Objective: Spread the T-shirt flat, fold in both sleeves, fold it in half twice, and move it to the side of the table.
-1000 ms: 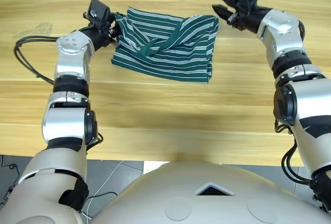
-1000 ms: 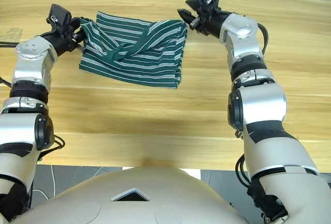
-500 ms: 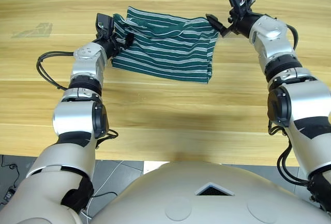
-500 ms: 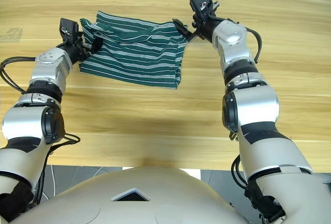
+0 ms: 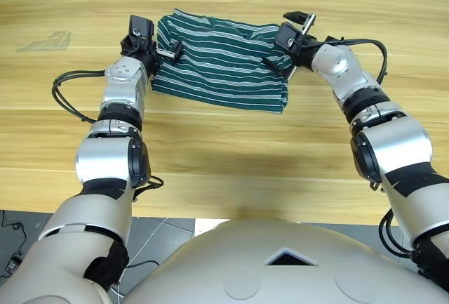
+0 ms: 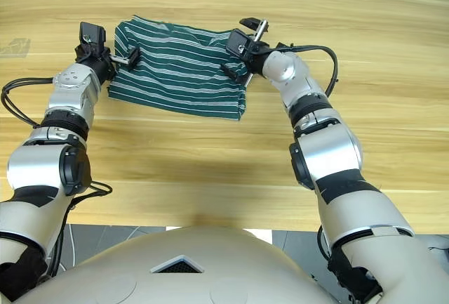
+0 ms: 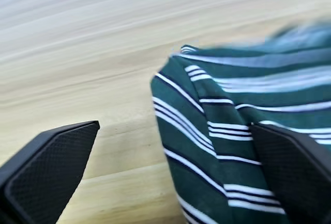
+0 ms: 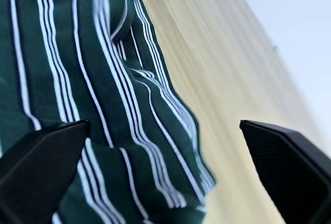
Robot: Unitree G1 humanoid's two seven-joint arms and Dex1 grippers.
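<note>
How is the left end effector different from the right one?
The left end effector sits at the T-shirt's left edge; the right end effector at its right edge. The left arm reaches nearly straight ahead; the right arm slants inward. Both are open, straddling the T-shirt's edge.

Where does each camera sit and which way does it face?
Left eye: head, looking forward and down at T-shirt on table; both arms, left gripper, right gripper show.
Right eye: same spot and scene, shared with left eye.
Left wrist: on that wrist, faces T-shirt edge between its open fingers.
Right wrist: on that wrist, faces T-shirt and table past its open fingers.
</note>
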